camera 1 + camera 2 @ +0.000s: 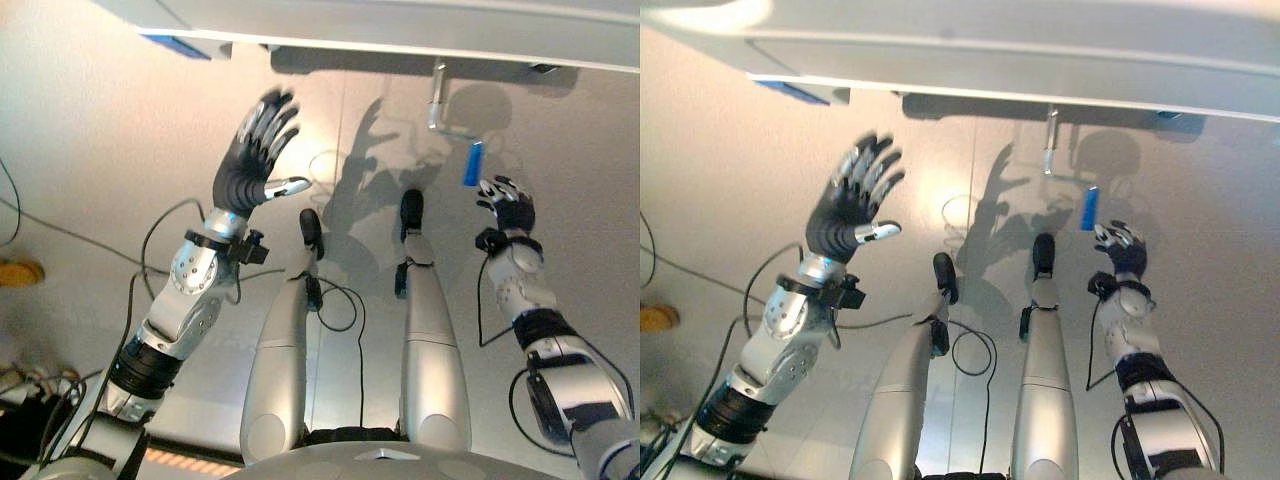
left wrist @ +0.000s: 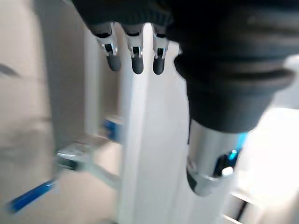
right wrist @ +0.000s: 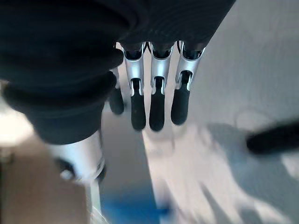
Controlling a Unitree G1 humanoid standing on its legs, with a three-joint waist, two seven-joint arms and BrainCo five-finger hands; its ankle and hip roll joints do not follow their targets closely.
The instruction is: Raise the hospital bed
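The white hospital bed frame (image 1: 400,30) runs along the far edge of the eye views. Under it hangs a silver crank (image 1: 437,100) with a blue grip (image 1: 472,163). My right hand (image 1: 508,207) is just to the right of the blue grip and slightly nearer to me, apart from it, fingers (image 3: 156,102) partly curled and empty. A blue patch (image 3: 126,207) shows past the hand in its wrist view. My left hand (image 1: 250,160) is held up on the left, open, fingers spread, holding nothing. In the left wrist view the crank's blue grip (image 2: 30,198) lies beyond the bed's white rail (image 2: 149,154).
A blue tag (image 1: 175,45) marks the bed frame's left corner. A yellow object (image 1: 18,271) lies on the pale floor at the far left. Open floor stretches between the two hands below the bed edge.
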